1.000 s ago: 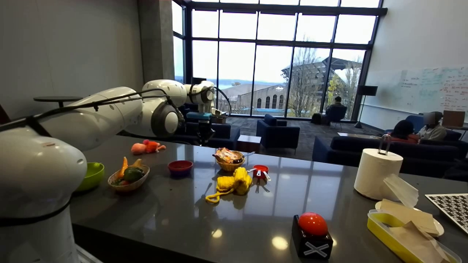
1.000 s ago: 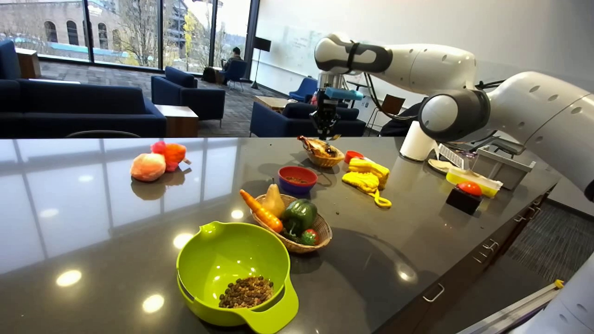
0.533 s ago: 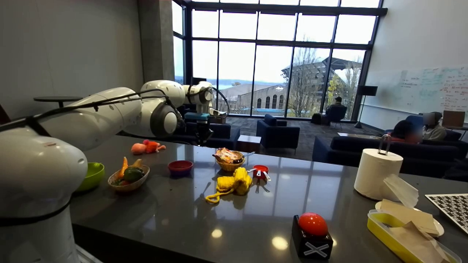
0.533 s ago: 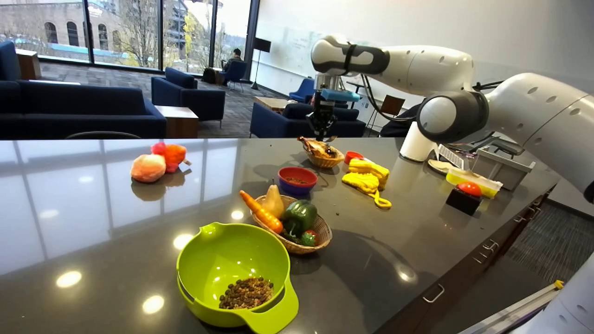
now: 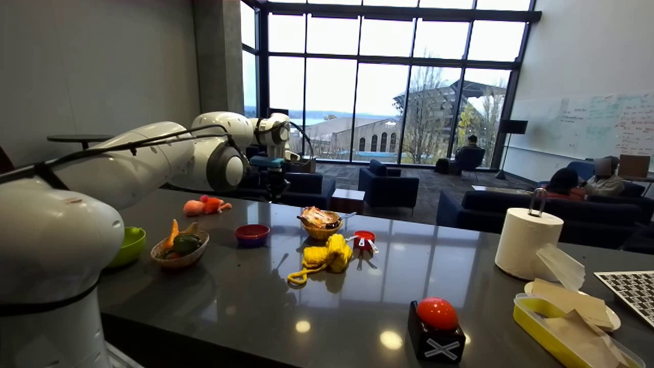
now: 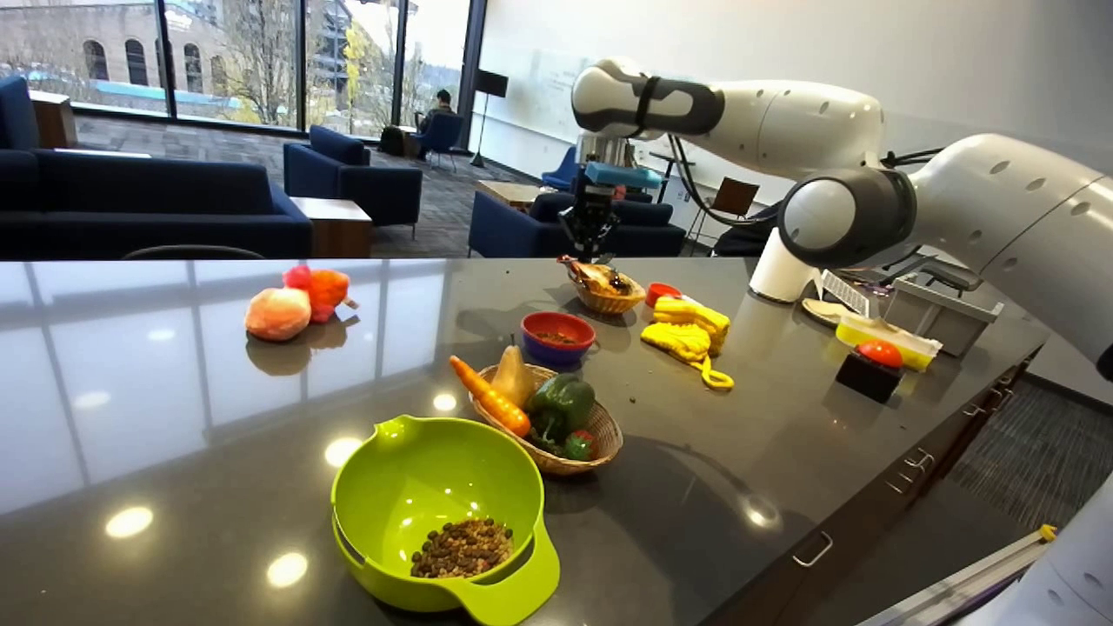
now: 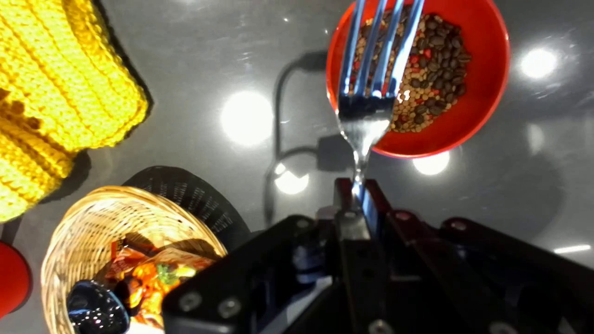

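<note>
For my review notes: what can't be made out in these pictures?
Fork, wrist view: the gripper hides the handle's end; the top edge cuts off the tine tips.
Wicker basket, wrist view: gripper and bottom edge hide some contents.
Red cup, wrist view: cut off by the left edge.
Whiteboard writing, in an exterior view: too small.

A shiny metal fork (image 7: 364, 120) is pinched in the gripper (image 7: 358, 191), its slim neck standing out between the two dark fingertips (image 7: 342, 188). Its four straight tines, streaked with bluish light, point away from the fingers and run off the top edge of the wrist view, tips out of frame. From that camera the tines overlap a round red bowl (image 7: 482, 69), which sits upright, purple outside, part-filled with dark beans, pale grains and red bits; in both exterior views the fork is too small to make out clearly
</note>
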`<state>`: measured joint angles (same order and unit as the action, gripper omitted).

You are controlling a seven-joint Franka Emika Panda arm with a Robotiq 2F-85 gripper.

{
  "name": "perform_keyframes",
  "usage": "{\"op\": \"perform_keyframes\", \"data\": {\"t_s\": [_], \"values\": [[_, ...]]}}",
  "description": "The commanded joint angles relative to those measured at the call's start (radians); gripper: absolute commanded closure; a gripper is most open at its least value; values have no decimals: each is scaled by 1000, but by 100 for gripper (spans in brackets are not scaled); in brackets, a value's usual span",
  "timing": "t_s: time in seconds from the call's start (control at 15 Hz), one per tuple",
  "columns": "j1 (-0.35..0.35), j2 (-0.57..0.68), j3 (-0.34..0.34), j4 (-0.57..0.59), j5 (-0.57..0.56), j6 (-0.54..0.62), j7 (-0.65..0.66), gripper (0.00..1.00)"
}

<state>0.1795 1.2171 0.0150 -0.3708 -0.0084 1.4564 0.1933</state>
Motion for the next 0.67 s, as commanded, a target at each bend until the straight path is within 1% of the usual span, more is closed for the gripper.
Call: {"op": "perform_keyframes", "data": {"t_s": [0.0, 0.07, 0.13, 0.6], "values": [[7, -31, 22, -16, 28, -56, 0, 98], [10, -17, 31, 14, 33, -98, -8, 98], [14, -46, 36, -28, 39, -111, -13, 98], [24, -88, 99, -33, 107, -342, -43, 98]]}}
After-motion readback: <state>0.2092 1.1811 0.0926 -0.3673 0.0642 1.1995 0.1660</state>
